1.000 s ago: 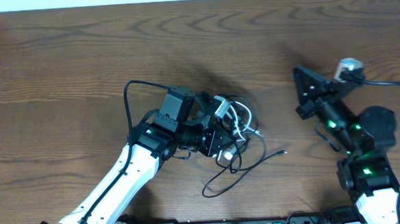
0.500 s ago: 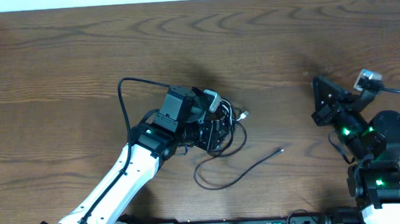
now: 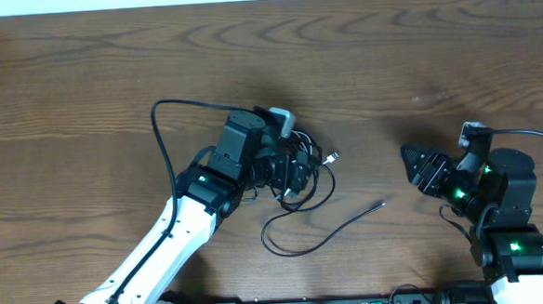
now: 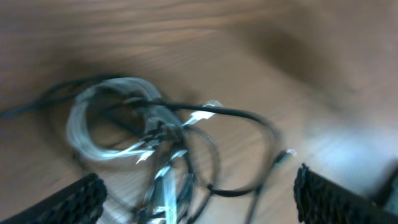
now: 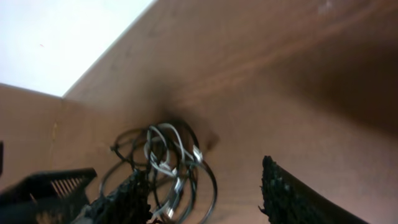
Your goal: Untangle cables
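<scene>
Cables lie tangled below the left hand, its fingers spread wide.

The table is seen as brown wood with flowing grain, smooth and of a soft satin sheen. The cables are sheathed in smooth plastic. The black ones are faintly glossy, and the pale cable is shiny, almost translucent. The left arm is clad in smooth white plastic. The pads of the left gripper and the right gripper are shown as matt black, finely gridded.
</scene>
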`<act>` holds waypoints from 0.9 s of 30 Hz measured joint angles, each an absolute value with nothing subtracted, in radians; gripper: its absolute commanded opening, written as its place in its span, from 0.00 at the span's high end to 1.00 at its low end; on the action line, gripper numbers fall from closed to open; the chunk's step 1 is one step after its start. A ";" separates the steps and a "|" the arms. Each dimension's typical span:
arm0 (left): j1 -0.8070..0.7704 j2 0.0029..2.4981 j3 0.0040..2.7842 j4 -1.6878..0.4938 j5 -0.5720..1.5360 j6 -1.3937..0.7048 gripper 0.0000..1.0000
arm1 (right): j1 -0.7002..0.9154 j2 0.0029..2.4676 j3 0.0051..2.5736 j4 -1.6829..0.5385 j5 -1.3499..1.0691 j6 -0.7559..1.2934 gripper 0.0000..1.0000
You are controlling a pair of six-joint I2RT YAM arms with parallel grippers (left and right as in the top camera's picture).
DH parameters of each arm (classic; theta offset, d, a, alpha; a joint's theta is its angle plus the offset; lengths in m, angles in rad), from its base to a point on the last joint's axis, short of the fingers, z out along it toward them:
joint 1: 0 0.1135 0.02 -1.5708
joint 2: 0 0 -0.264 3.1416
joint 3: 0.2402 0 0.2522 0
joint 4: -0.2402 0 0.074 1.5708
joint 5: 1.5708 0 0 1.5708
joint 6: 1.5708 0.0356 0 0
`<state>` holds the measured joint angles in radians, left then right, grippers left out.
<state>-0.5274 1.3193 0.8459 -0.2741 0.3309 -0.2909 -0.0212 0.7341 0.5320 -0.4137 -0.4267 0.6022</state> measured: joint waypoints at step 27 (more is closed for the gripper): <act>-0.527 1.797 0.846 0.176 0.303 -0.781 0.92 | 0.065 0.992 0.533 -0.497 -0.569 0.385 0.27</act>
